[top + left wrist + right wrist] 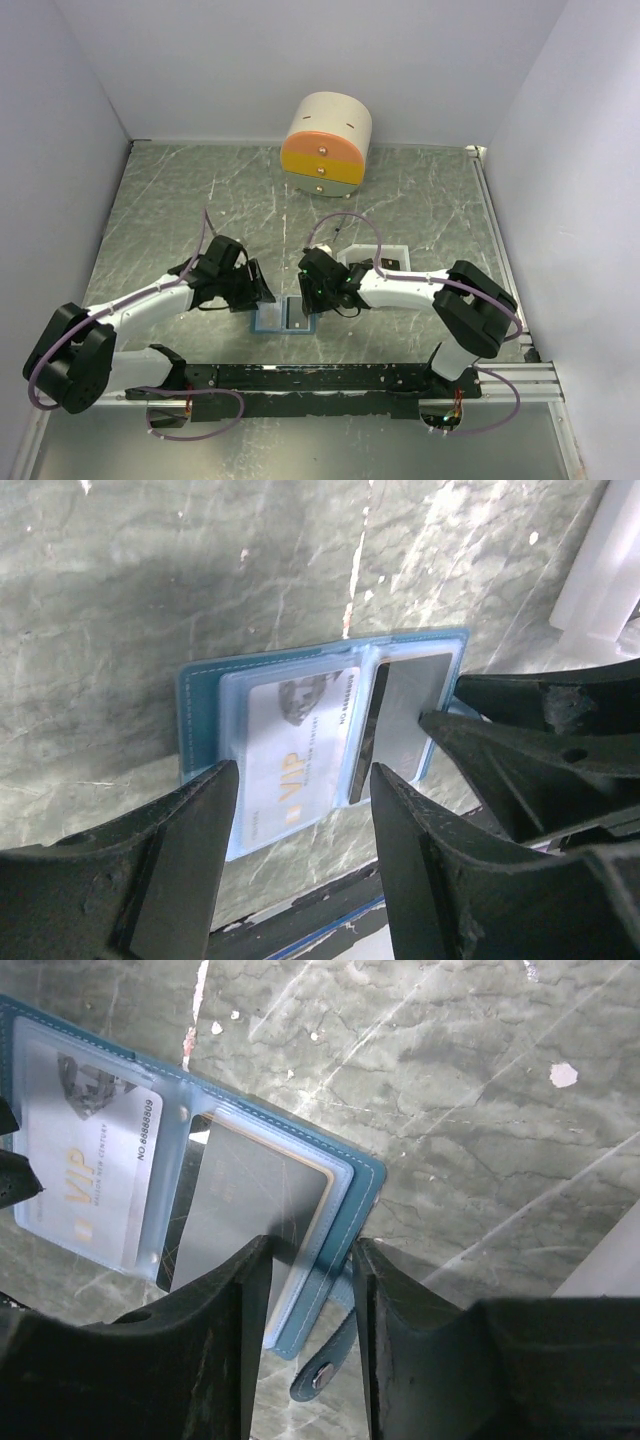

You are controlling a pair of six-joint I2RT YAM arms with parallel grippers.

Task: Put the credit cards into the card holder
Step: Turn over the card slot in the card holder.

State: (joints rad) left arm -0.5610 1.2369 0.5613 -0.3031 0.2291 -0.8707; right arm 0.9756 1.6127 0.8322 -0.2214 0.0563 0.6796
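Left tool [262,290] hangs low over the grey marbled tabletop [180,200], just left of centre; in the left wrist view its fingers [190,860] stand spread wide, clamping nothing, and straddle the left panel of the card holder [200,710]; whether the tips touch the holder cannot be told. The card holder [285,318] lies opened flat on the tabletop near the front edge, between the two tools, blue border showing round clear inner sleeves; the left panel carries a whitish card [295,755] lettered VIP, seated behind the clear plastic. The right panel carries a dark card [250,1200] with a pale rim, lying under the sleeve; whether it is fully seated cannot be told. A darker blue tab [325,1370] with a snap projects from the holder's right edge, resting on the tabletop. A round drawer box [325,145] stands at the back, well apart from the holder. Right tool [310,1255] is set down at the holder's right edge; its fingers [400,1340] stand parted, with the holder's blue corner visible in the gap; contact cannot be confirmed. A white tray [400,250] sits just behind the right arm.
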